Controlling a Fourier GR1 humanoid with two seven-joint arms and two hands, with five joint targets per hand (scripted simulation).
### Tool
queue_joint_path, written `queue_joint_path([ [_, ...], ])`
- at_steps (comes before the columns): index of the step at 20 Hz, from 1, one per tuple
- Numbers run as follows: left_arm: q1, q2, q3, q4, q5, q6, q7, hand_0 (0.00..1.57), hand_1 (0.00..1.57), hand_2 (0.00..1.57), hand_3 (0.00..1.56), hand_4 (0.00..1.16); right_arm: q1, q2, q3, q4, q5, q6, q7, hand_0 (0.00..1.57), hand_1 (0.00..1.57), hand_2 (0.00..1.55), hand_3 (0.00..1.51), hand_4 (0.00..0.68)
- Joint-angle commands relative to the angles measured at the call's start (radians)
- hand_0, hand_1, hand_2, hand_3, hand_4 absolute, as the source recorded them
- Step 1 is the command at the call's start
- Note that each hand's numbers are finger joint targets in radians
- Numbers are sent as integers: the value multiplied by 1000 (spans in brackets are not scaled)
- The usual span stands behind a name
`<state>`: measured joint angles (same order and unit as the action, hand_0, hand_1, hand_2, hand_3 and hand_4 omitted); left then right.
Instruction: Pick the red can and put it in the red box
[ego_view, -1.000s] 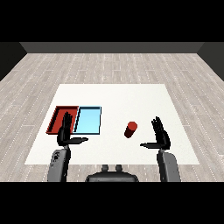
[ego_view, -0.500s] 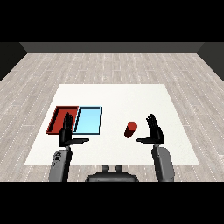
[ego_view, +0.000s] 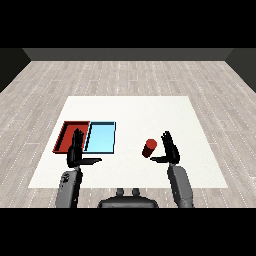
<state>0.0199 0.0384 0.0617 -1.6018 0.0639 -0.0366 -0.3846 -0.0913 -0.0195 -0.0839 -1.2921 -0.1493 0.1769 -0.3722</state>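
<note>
The small red cylindrical can (ego_view: 149, 148) stood upright on the white table (ego_view: 140, 112), just beyond the thumb of the right hand (ego_view: 170, 150) and a little to the inner side of its fingers. That black hand was open, fingers straight and pointing up and away, thumb stretched out toward the can; nothing was held, and a sliver of table showed between thumb tip and can, so they looked apart, though only just.

Over on the other side, the left hand (ego_view: 76, 151) was open too, fingers straight and raised, thumb pushed out to the side toward the middle of the table, holding nothing. Its fingertips overlapped the floor of the shallow red rectangular tray (ego_view: 67, 131), right where that tray met its neighbour. The red tray's floor showed bare, with no can in it. Touching it on the side nearer the can lay the shallow light blue rectangular tray (ego_view: 102, 137), just past the left thumb, and its floor showed bare as well. The can sat well apart from both trays.
</note>
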Motion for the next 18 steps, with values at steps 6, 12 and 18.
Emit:
queue_joint_path([
  [6, 59, 33, 17, -112, 53, -40, 64, 0, 0, 0, 0, 0, -49, 19, 38, 177, -7, -17, -117, 0, 0, 0, 0, 0],
  [12, 13, 24, 28, 2, 22, -35, -23, 0, 0, 0, 0, 0, -3, 19, 56, 98, -36, -34, -73, 0, 0, 0, 0, 0],
  [18, -3, 3, 0, -17, -8, 7, 26, 0, 0, 0, 0, 0, -102, 19, 43, 149, -63, -56, -18, 0, 0, 0, 0, 0],
])
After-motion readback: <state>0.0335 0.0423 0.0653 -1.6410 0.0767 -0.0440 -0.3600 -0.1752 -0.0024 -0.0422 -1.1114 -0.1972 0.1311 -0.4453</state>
